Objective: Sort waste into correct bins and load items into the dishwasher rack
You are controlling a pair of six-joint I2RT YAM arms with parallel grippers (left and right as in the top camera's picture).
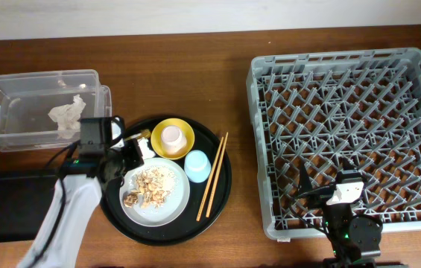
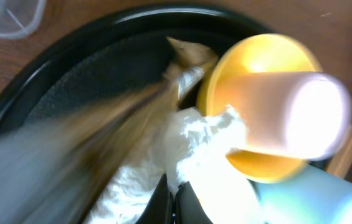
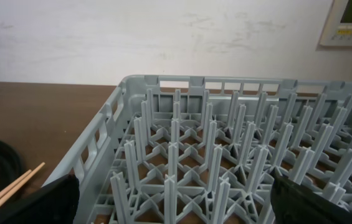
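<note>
My left gripper (image 1: 135, 153) (image 2: 174, 194) is over the round black tray, shut on a crumpled white napkin (image 2: 200, 140) beside the yellow bowl (image 1: 174, 138) (image 2: 256, 59). A cream-pink cup (image 1: 171, 136) (image 2: 291, 115) sits in the bowl. A small wrapper (image 2: 188, 56) lies behind the napkin. The light blue cup (image 1: 197, 166), the plate (image 1: 176, 201) with food scraps (image 1: 150, 186), and the chopsticks (image 1: 212, 176) are on the same tray. Another napkin (image 1: 65, 119) lies in the clear box (image 1: 16, 85). My right gripper (image 1: 329, 195) (image 3: 176, 208) is open and empty over the rack's front edge (image 1: 270, 149) (image 3: 163, 84).
The flat black tray (image 1: 1, 205) lies at the front left, under my left arm. The round black tray (image 1: 221, 197) (image 2: 70, 56) sits between the clear box and the rack. Chopstick ends (image 3: 7, 190) show left of the rack in the right wrist view.
</note>
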